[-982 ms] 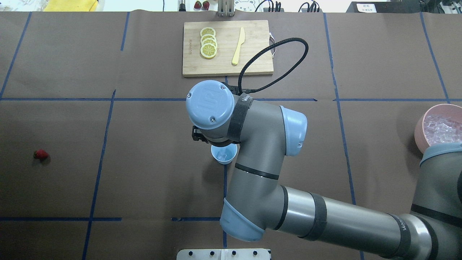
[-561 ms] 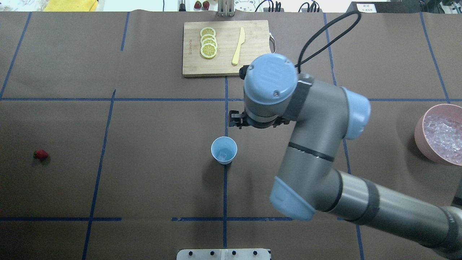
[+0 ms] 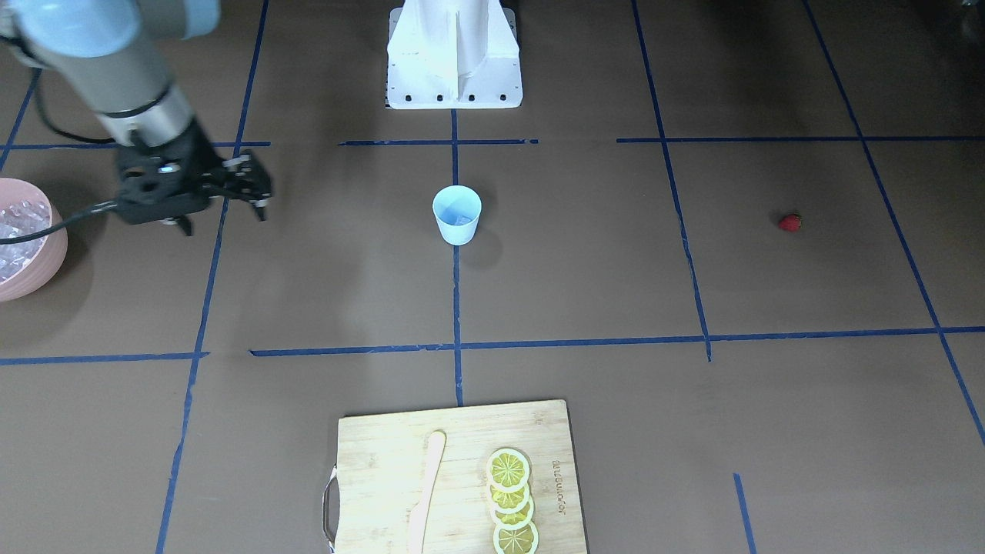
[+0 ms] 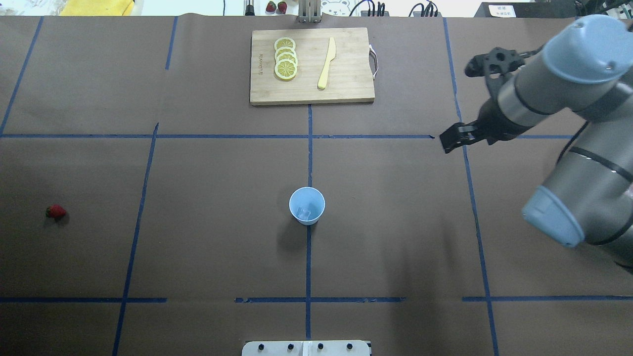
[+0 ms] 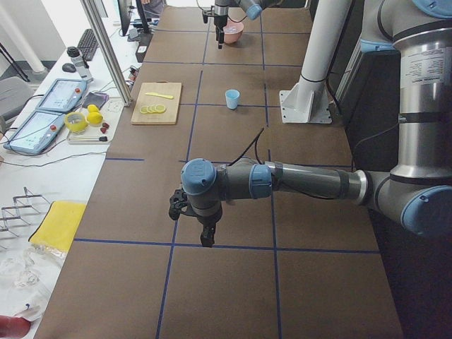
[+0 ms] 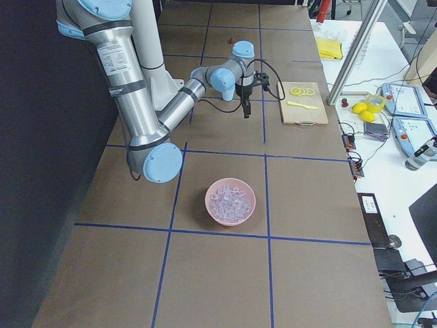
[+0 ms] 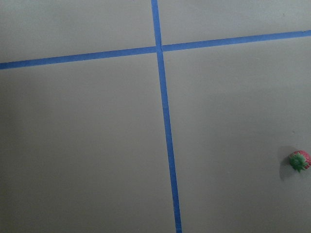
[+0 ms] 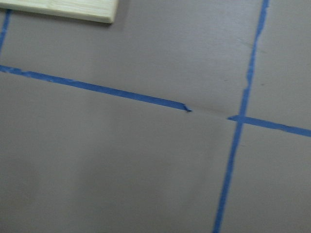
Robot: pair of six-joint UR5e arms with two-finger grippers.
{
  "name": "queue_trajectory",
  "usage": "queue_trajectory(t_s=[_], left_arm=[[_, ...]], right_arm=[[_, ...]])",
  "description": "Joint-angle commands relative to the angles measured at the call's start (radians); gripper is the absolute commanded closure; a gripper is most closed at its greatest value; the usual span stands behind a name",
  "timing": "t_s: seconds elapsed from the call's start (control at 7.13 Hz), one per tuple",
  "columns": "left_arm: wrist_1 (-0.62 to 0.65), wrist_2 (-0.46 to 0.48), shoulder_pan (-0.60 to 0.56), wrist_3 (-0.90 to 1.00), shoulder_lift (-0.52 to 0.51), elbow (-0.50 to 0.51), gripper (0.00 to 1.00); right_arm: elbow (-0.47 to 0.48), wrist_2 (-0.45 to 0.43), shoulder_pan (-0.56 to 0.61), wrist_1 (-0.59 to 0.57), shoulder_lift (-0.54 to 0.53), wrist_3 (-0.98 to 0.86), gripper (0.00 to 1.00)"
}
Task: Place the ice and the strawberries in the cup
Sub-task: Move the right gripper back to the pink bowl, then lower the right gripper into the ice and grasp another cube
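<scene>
Cup (image 4: 306,205) upright mid-surface, one ice cube (image 4: 303,213) inside | strawberry (image 4: 56,211) well apart on our left side; left hand (image 5: 205,236) hangs near it, empty, we cannot tell whether open or closed | right hand (image 3: 223,216) spread apart, empty, beside the ice bowl (image 6: 231,222), we judge for another cube

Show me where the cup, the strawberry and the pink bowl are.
cup (image 4: 309,197), overhead view, on its inner wall.
strawberry (image 3: 789,223), front-facing view, on its red body.
pink bowl (image 6: 230,222), right side view, on its near outer wall.
</scene>
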Motion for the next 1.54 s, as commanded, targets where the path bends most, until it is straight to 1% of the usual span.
queue_trajectory(t_s=[0.0, 0.28, 0.56, 0.84, 0.98, 1.12, 1.26, 1.4], left_arm=[[0.000, 0.000, 0.000, 0.000, 0.000, 0.000, 0.00], [0.000, 0.000, 0.000, 0.000, 0.000, 0.000, 0.00], [0.001, 0.000, 0.000, 0.000, 0.000, 0.000, 0.00], [0.001, 0.000, 0.000, 0.000, 0.000, 0.000, 0.00], [0.001, 0.000, 0.000, 0.000, 0.000, 0.000, 0.00], [0.001, 0.000, 0.000, 0.000, 0.000, 0.001, 0.00], [0.001, 0.000, 0.000, 0.000, 0.000, 0.001, 0.00], [0.001, 0.000, 0.000, 0.000, 0.002, 0.001, 0.00]], right_arm=[[0.004, 0.091, 0.157, 0.091, -0.206, -0.270, 0.00], [-0.016, 0.149, 0.300, 0.091, -0.321, -0.551, 0.00], [-0.062, 0.154, 0.365, 0.091, -0.372, -0.751, 0.00], [-0.074, 0.151, 0.366, 0.094, -0.392, -0.828, 0.01], [-0.096, 0.151, 0.366, 0.135, -0.400, -0.829, 0.01], [-0.163, 0.151, 0.365, 0.242, -0.406, -0.812, 0.01], [-0.191, 0.151, 0.362, 0.273, -0.404, -0.803, 0.01], [-0.192, 0.149, 0.347, 0.273, -0.404, -0.784, 0.01]])
